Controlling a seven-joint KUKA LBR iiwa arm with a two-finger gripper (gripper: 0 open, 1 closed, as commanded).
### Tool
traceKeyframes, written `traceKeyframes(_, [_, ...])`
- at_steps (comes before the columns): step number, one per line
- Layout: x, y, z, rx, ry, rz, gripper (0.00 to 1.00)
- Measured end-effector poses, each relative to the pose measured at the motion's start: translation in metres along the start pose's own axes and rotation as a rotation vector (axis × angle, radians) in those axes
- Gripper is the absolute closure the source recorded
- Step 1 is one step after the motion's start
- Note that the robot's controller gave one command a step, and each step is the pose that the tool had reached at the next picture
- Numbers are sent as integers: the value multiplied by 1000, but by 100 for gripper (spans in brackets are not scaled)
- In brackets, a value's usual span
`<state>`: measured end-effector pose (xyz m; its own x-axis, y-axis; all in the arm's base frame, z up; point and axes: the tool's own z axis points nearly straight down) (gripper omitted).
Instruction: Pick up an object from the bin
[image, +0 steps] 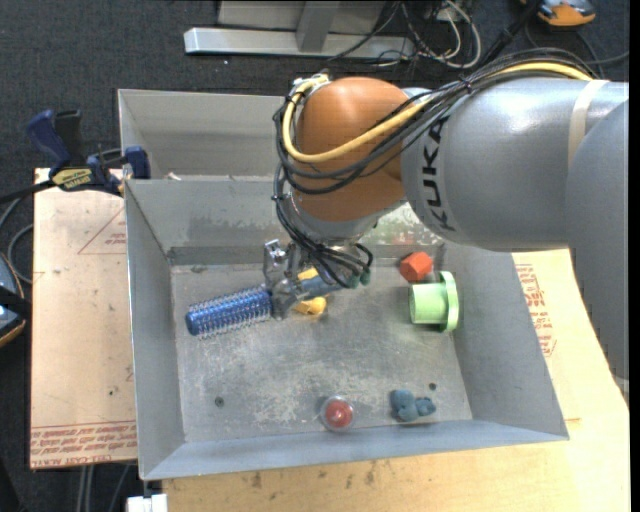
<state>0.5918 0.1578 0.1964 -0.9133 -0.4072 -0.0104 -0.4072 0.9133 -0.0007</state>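
Blue bristly brush (228, 312), left-middle of bin (150, 300) | hand (283, 292) down at its right end, grip: cannot tell | step: grasp, likely | next: firm pinch, straight lift

Colour log: grey metal bin (150, 300), floor scuffed and speckled.
Left of centre, brush (228, 312): blue, ridged bristle rows. Small piece (312, 306) beside it: yellow. Block (416, 266) toward the right wall: orange-red. Roll (434, 303) next to it: light green. Ball (338, 412) at the near edge: glossy red. Lump (411, 406) alongside: dull blue-grey. Wrist cover (350, 140): orange. Arm (520, 160): silver-grey.
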Motion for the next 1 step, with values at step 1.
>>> traceKeyframes(1, [49, -35, -100, -1, 6, -426, 100])
